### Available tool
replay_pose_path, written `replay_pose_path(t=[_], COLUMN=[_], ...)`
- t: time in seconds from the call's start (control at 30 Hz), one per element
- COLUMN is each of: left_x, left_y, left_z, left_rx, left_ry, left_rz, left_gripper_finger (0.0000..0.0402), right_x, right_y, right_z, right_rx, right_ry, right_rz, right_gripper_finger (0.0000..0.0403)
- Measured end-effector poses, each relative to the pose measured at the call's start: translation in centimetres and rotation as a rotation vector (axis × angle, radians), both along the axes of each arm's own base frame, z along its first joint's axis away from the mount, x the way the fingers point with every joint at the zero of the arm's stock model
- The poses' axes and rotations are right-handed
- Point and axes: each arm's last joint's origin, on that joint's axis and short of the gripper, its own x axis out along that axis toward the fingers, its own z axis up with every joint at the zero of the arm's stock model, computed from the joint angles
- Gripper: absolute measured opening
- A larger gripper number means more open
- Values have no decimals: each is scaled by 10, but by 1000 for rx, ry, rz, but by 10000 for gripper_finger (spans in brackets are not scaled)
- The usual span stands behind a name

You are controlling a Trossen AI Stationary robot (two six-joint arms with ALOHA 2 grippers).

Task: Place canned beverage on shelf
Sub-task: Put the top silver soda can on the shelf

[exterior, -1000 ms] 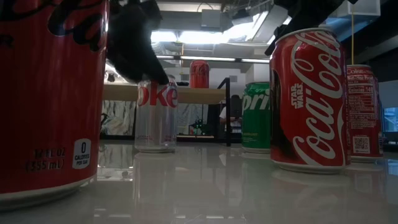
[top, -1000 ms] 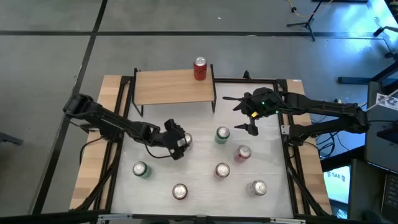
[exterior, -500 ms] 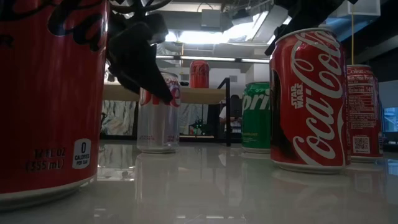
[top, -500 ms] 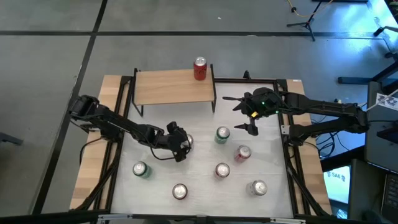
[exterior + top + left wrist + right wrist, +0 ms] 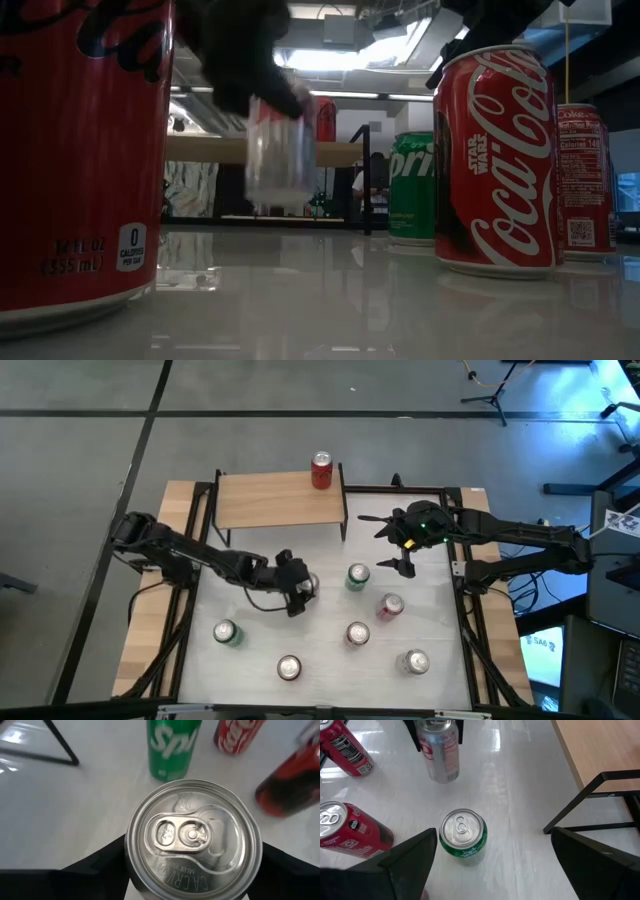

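Two dark fingers of the left pincer (image 5: 298, 588) are clamped on either side of a silver can (image 5: 278, 150), gripping it near its top; in the left wrist view the closed lid (image 5: 194, 838) with its pull tab fills the space between them. In the low view the can hangs clear of the tabletop (image 5: 315, 635), upright or nearly so, blurred. The left arm reaches in from the left edge of the tabletop, stretched low toward the middle, its pincer in front of the shelf (image 5: 279, 499).

One red can (image 5: 321, 470) stands on the shelf at its back right corner; the rest of the wooden board is bare. The shelf stands on thin black legs at the far side of the tabletop.

Just right of the held can stands a green can (image 5: 357, 577), with a red can (image 5: 389, 606) near it, another red one (image 5: 357, 634) closer to the front, and three more cans along the front: a green one (image 5: 226, 632) at left, one (image 5: 289, 668) in the middle, one (image 5: 414, 661) at right. All stand upright with tops closed.

The right pincer (image 5: 392, 543) hangs with its fingers spread wide and holding nothing, over the tabletop just right of the shelf and above the green can (image 5: 463, 837). Its arm comes in from the right edge.
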Motion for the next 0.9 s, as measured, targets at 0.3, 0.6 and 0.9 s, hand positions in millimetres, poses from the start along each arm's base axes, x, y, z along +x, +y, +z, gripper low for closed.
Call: replay_pose_path(t=[0.3,0.6,0.9], left_x=[15,-3,-36], left_y=[31,88,164], left_z=[75,130,142], left_rx=[80,99,102], left_ry=[31,-15,-25], left_rz=[-35,5,123], left_gripper_finger=[278,281,283], right_x=[0,0,0], right_y=[0,0,0], right_z=[0,0,0], right_rx=[0,0,0], right_ry=[0,1,2], right_rz=[0,1,1], right_gripper_finger=[386,386,386])
